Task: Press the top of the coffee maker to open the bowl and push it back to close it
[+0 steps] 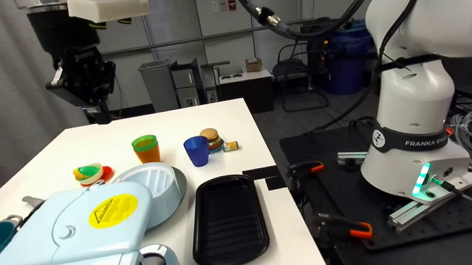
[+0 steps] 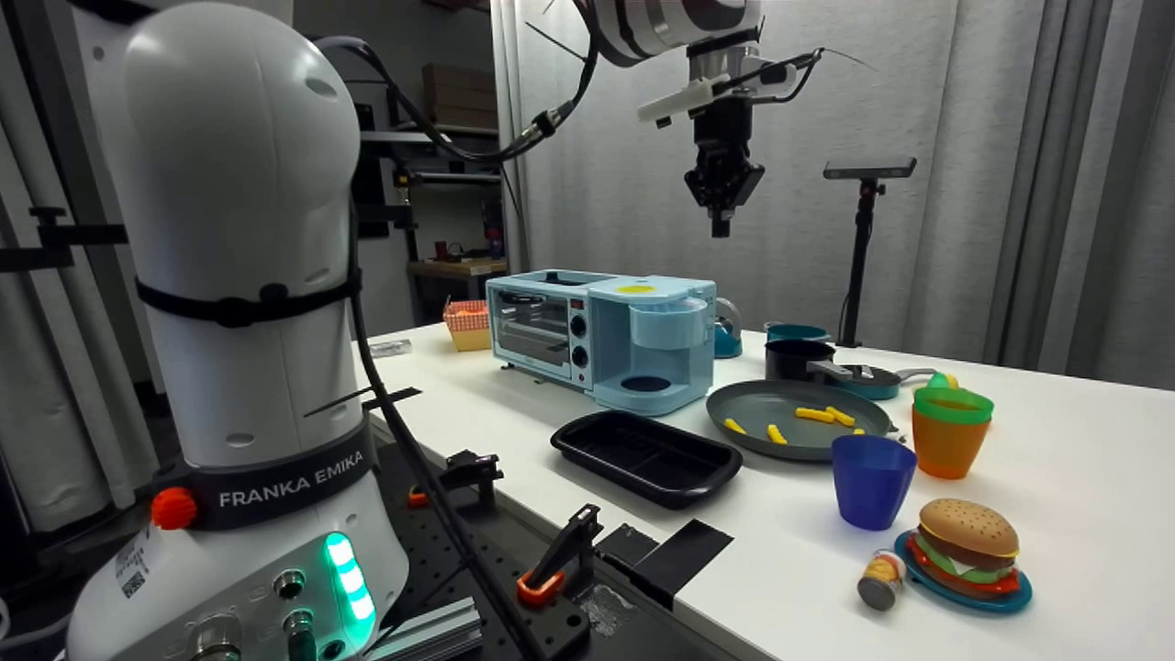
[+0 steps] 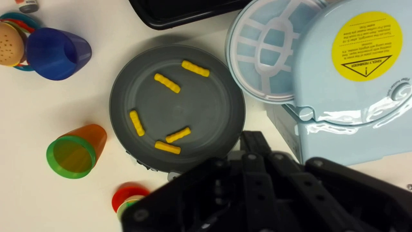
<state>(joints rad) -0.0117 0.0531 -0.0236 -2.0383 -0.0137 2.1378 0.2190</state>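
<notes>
Hovering, hand (image 3: 256, 141) clenched, empty, I judge opening done; bowl (image 3: 268, 53), wrist-view twelve o'clock of hand, likely needs pushing back.

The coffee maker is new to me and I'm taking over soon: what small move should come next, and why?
I'd probably lower the hand beside the outer edge of the bowl, lined up to push it in. The bowl juts out from under the top of the coffee maker, so closing it looks like the step left, and the hand is shut and hangs clear above.
</notes>
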